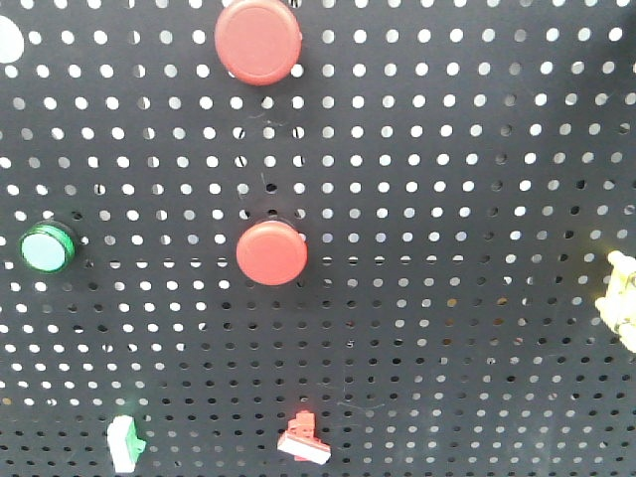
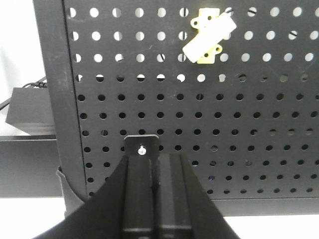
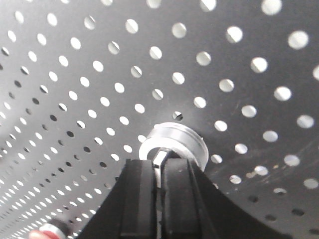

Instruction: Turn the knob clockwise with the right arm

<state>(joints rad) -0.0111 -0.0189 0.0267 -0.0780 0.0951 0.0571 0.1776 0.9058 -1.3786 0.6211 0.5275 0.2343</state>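
Altogether two red buttons, one green button, right gripper pinching one knob

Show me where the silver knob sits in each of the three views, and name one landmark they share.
Exterior front view: not in it.
Left wrist view: not in it.
Right wrist view: the silver knob sits lower centre, with the right claw shut on its centre tab.
Shared landmark: the black perforated panel, seen in all three views.
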